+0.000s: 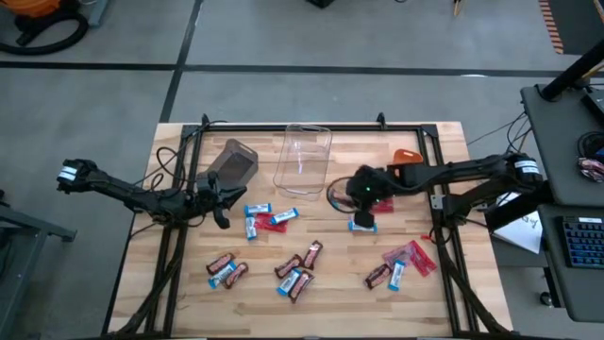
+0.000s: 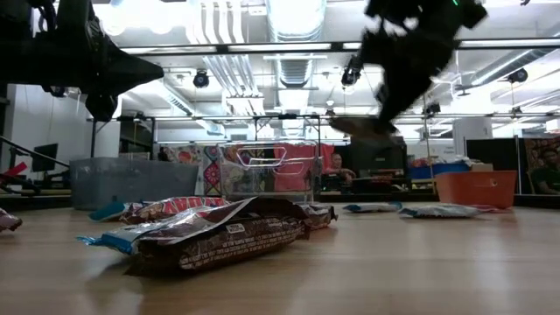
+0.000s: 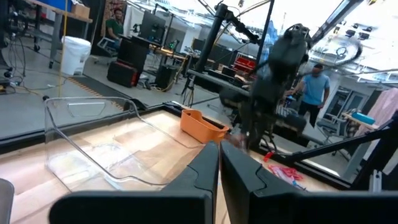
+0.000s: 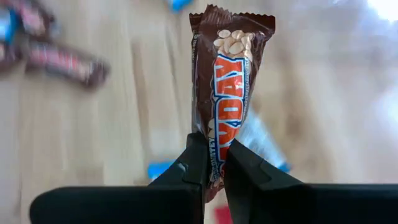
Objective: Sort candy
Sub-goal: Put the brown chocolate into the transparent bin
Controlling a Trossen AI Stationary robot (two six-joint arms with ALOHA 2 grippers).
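My right gripper (image 4: 214, 163) is shut on a dark brown bar (image 4: 229, 93) and hovers over the table's middle right (image 1: 363, 194), near the clear bin (image 1: 304, 156). In the low view the bar (image 2: 360, 128) hangs above the tabletop. Other candy lies flat on the wood: blue-and-white bars (image 1: 260, 217), a mixed cluster (image 1: 297, 269), red ones (image 1: 411, 255), and one blue-and-white bar (image 1: 363, 224) just below the right gripper. My left gripper (image 3: 219, 168) is shut and touches nothing. It waits beside the grey bin (image 1: 234, 161), at the table's left (image 1: 222, 203). My right gripper pinches the dark brown bar between its two fingers at one end of the wrapper (image 4: 214, 146). The fingers lie along the bar, which sticks out straight beyond the fingertips (image 4: 198, 155). The bar is lifted clear of the table.
The grey bin, the clear bin and the orange bin (image 1: 406, 156) stand in a row along the far part of the table. A black frame rail (image 1: 311, 126) borders the far edge. Bare wood shows along the near edge (image 1: 330, 312). People sit or stand in the room beyond.
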